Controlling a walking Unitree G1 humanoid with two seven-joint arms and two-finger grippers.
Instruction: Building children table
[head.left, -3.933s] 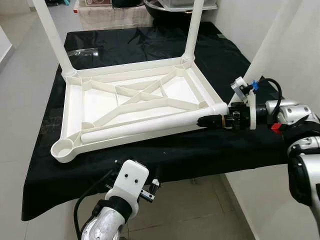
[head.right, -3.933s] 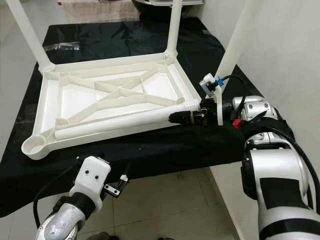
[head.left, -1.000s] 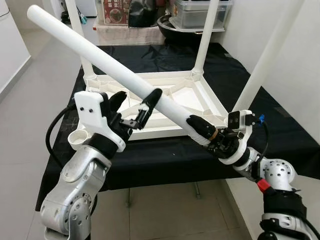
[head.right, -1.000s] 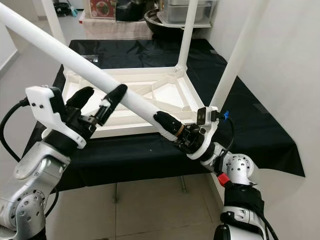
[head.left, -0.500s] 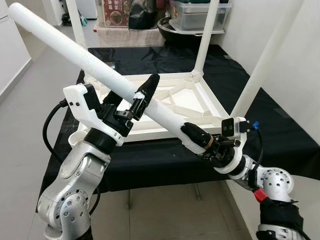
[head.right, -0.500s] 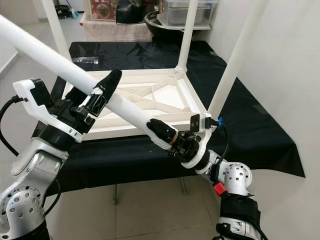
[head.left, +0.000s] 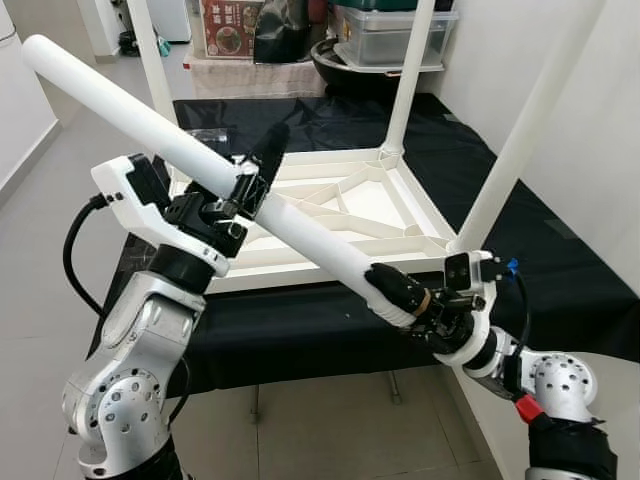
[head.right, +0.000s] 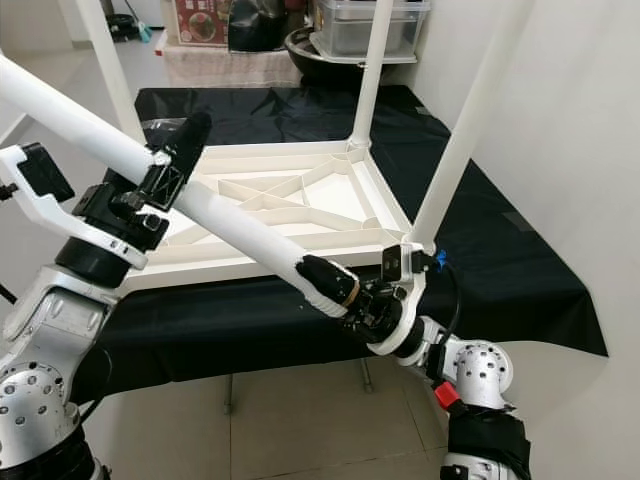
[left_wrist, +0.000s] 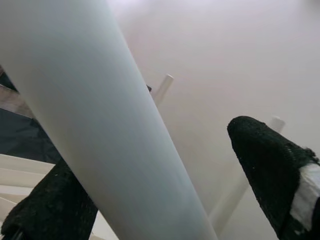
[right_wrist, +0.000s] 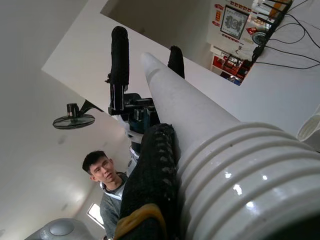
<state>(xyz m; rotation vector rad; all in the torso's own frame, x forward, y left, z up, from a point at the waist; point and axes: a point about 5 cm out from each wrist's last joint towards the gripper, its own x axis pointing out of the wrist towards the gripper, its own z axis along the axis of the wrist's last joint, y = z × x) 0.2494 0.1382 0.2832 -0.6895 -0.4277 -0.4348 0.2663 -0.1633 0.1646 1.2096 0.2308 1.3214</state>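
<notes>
The right gripper is clamping the threaded end of the loose table leg, while the left gripper is straddling its middle, fingers spread, not pinching. Beyond both lies the upturned tabletop; its empty corner socket is sitting near the left gripper, so the threaded end probably needs swinging there, kept upright, before twisting.

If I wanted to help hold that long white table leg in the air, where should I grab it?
Probably the bare upper stretch of the white table leg, wrapping your hand around it from below. It is a smooth round tube tilted upward, and that end juts free. The right gripper already clamps the ridged threaded bottom end, and the left gripper straddles the middle.
</notes>
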